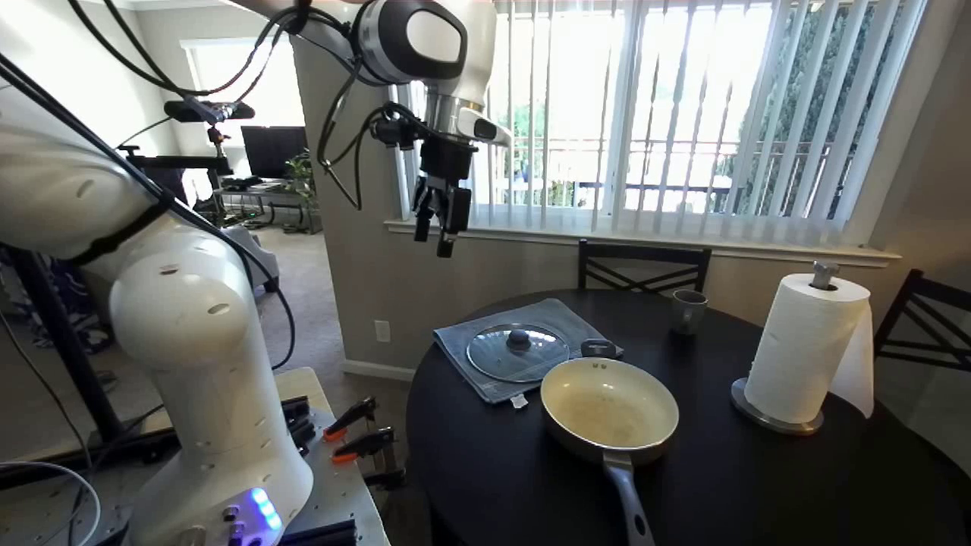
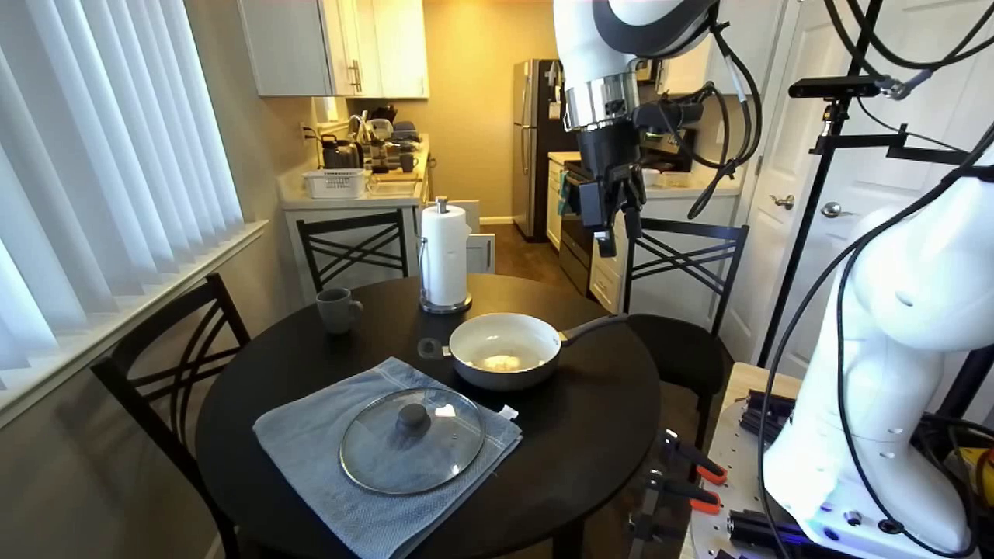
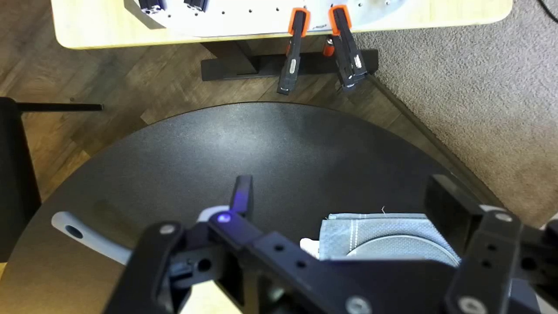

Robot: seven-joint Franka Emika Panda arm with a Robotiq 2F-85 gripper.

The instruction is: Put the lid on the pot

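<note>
In an exterior view, the claw (image 1: 434, 236) hangs slightly left of the frame's centre and points down, its fingers (image 1: 456, 208) apart. Below and to the right, the lid (image 1: 516, 360) lies flat, knob (image 1: 519, 338) up, on a folded grey-blue cloth (image 1: 561, 318). The cloth rests on a dark round surface (image 1: 758, 485). The pot (image 1: 607, 409) stands just beside the cloth, right of and below the frame's centre, its handle (image 1: 630, 500) running to the bottom edge. A paper towel roll (image 1: 806, 349) stands at the right.

In an exterior view, the claw (image 2: 619, 237) hangs right of centre, well above the surface. The pot (image 2: 505, 341) stands near the middle of the frame, handle reaching right; the lid (image 2: 400, 458) lies lower and to the left on the cloth, near the pot yet apart from it. A grey mug (image 2: 337, 310) stands farther up on the left.

In the wrist view, the claw fills much of the lower half, its fingers spread wide. Part of the cloth and an arc of the lid show at lower right. The pot's handle enters at lower left; most of the pot is hidden behind the claw. Two orange-tipped clamps (image 3: 295, 48) are at the top.
</note>
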